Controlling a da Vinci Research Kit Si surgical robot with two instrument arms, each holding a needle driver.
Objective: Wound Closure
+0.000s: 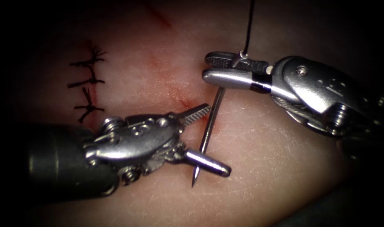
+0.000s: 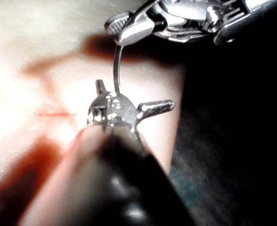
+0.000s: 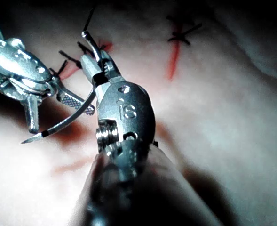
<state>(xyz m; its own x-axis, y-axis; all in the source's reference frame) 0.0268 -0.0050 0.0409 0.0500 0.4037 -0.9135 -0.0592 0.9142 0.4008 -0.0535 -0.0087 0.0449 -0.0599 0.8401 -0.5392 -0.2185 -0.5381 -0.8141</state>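
Nearest the endoscope, the left claw (image 1: 202,141) enters from the lower left. Its jaws are spread wide, one pointing up toward the cut, the other down and to the right, and they hold nothing. The needle (image 1: 207,136) passes between the two spread jaws. Whether it touches either one cannot be told. In the left wrist view the same claw (image 2: 129,101) shows its jaws splayed apart, with the needle (image 2: 116,70) rising from between them to the other tool.

The needle's tip lies free above the tissue (image 1: 276,168), low in the endoscope view and just below the left claw's lower jaw. It is not in the tissue. The right wrist view shows the needle (image 3: 63,125) as a curve clear of the surface, its point bare.

Farther back, the right claw (image 1: 217,71) comes in from the right, pressed together and pinching the needle near its rear end. The thread (image 1: 250,25) runs upward from that claw, out of the top of the view.

The open part of the cut (image 1: 187,105) shows as a short red line just behind the left claw. Red fluid (image 1: 158,17) marks the tissue further up.

Farthest left, three dark stitches (image 1: 88,82) with frayed cut ends sit across the closed part of the cut.
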